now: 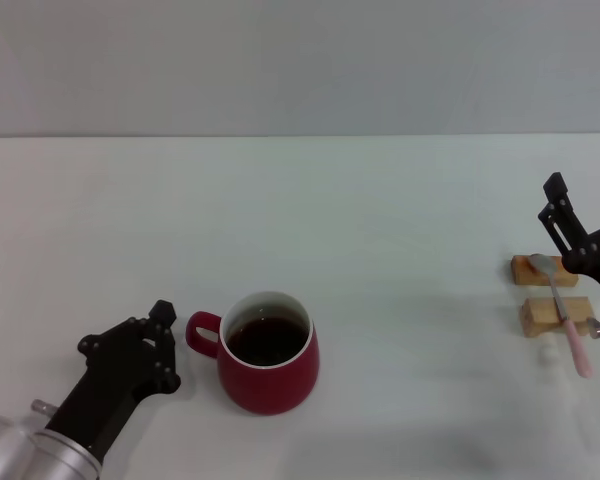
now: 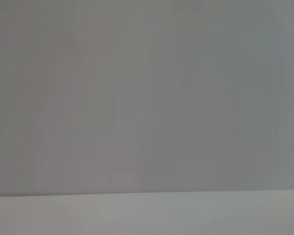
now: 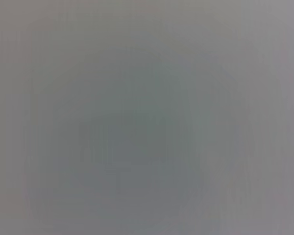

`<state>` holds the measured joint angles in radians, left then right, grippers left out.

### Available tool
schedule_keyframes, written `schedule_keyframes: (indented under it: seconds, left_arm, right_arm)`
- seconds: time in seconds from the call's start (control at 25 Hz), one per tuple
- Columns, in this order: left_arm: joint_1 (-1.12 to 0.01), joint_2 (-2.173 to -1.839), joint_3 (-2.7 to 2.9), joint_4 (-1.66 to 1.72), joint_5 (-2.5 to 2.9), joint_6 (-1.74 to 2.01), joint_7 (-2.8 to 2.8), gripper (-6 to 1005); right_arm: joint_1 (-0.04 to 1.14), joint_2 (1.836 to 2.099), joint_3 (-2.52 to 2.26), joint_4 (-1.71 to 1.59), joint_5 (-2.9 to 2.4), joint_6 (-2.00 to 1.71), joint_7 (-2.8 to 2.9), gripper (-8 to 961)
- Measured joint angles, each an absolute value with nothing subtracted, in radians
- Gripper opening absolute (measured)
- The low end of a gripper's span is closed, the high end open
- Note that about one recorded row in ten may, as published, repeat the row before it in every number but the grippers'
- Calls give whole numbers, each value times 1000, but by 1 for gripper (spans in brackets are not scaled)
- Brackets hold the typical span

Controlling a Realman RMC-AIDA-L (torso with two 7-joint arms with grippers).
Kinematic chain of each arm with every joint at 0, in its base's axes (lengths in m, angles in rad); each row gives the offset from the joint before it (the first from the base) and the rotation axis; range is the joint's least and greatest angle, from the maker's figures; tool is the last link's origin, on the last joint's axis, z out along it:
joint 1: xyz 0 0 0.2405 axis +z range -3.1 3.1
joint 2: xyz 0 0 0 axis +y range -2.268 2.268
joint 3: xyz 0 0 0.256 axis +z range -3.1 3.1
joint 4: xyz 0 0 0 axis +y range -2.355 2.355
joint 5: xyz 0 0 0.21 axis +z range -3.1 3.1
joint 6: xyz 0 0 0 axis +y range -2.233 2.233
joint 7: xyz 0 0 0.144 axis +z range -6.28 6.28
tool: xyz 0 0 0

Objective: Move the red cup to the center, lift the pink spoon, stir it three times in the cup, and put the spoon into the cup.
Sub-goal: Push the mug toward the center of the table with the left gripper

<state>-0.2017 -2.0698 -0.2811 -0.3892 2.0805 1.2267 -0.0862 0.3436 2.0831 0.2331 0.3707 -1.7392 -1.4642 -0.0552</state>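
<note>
red cup [image 1: 268, 366] — on bench [image 1: 400, 220], dark liquid inside | left hand [image 1: 160, 335] — just beside cup's handle, fingers closed, empty | pink spoon [image 1: 565, 318] — across two wooden blocks [image 1: 546, 292], far right of cup | right hand [image 1: 580, 285] — at spoon, grip state unclear

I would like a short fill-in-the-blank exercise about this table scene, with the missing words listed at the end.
1. The red cup holds a dark ____.
2. The cup's handle points toward the ____ gripper.
3. The pink spoon lies across two wooden ____ beside the right gripper.
4. The inside of the cup is ____.

Missing words: liquid; left; blocks; white
</note>
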Motion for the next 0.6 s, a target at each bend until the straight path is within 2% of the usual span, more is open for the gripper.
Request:
schedule_keyframes:
  seconds: [0.6]
  left_arm:
    - [-215,-2070,-237,-416,2080,1223,-86,0]
  right_arm:
    - [345,2083,235,371,-1739,-1456,-55,706]
